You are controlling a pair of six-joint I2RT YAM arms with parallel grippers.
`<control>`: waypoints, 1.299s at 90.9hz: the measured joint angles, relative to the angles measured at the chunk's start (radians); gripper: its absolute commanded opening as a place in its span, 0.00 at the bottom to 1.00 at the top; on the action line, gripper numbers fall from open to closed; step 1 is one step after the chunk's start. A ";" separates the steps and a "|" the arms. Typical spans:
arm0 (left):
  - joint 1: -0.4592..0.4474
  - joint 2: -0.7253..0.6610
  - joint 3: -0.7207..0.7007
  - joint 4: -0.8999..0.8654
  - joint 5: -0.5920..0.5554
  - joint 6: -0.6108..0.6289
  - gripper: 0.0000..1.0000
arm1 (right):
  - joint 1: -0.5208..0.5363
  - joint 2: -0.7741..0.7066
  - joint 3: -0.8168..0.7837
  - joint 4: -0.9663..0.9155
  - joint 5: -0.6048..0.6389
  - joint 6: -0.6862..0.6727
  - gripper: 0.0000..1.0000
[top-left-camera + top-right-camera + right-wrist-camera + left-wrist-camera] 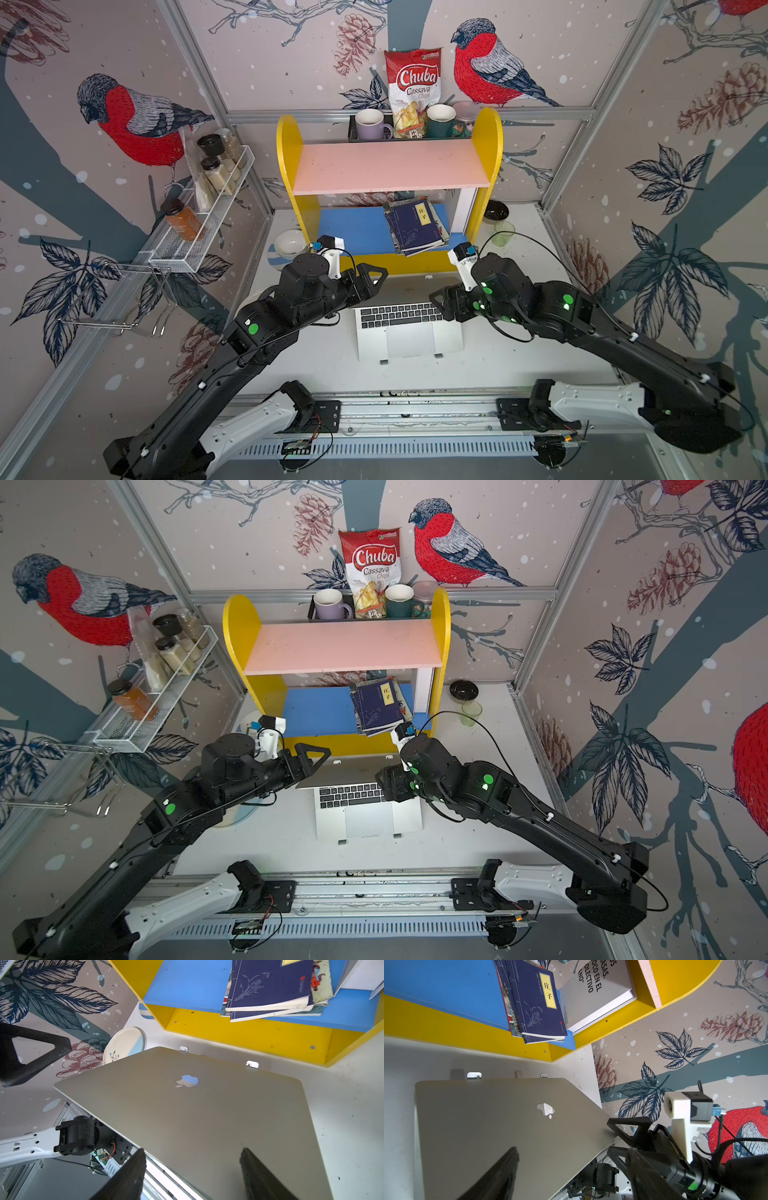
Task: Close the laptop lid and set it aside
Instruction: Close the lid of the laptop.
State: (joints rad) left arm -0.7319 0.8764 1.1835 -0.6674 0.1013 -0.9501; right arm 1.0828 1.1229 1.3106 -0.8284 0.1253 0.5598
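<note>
The silver laptop (409,338) sits on a stand mid-table, keyboard showing. The laptop lid (403,291) leans forward over the keys, half lowered, its plain back with the logo facing both wrist cameras (488,1122) (207,1115). My left gripper (370,278) (571,1174) is open at the lid's left top corner, with one finger (500,1176) over the lid's back and the other past its free edge. At the right top corner my right gripper (440,305) (193,1178) is open too. Its fingers (261,1176) straddle the free edge with a wide gap.
Right behind the laptop stands a yellow shelf unit (490,166) with books (417,226) on its blue board. A plate (124,1043) and a bowl (289,243) lie to the left. A black bowl (496,210) and a green cup (504,232) are back right. Stand feet (384,362) stick out in front.
</note>
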 measured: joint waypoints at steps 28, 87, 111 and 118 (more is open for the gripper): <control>-0.062 0.009 -0.045 -0.005 -0.029 -0.011 0.80 | 0.044 -0.017 -0.046 0.023 0.025 0.027 0.72; -0.064 -0.116 -0.184 -0.085 -0.048 -0.045 0.81 | 0.119 -0.056 -0.129 0.028 0.059 0.087 0.72; -0.064 -0.134 -0.233 -0.095 -0.041 -0.048 0.81 | 0.148 -0.068 -0.183 0.050 0.071 0.119 0.74; -0.064 -0.146 -0.253 -0.095 -0.041 -0.056 0.81 | 0.153 -0.070 -0.198 0.056 0.071 0.124 0.74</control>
State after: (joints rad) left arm -0.7959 0.7300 0.9306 -0.7624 0.0601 -1.0058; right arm 1.2362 1.0531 1.1122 -0.7719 0.1959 0.6834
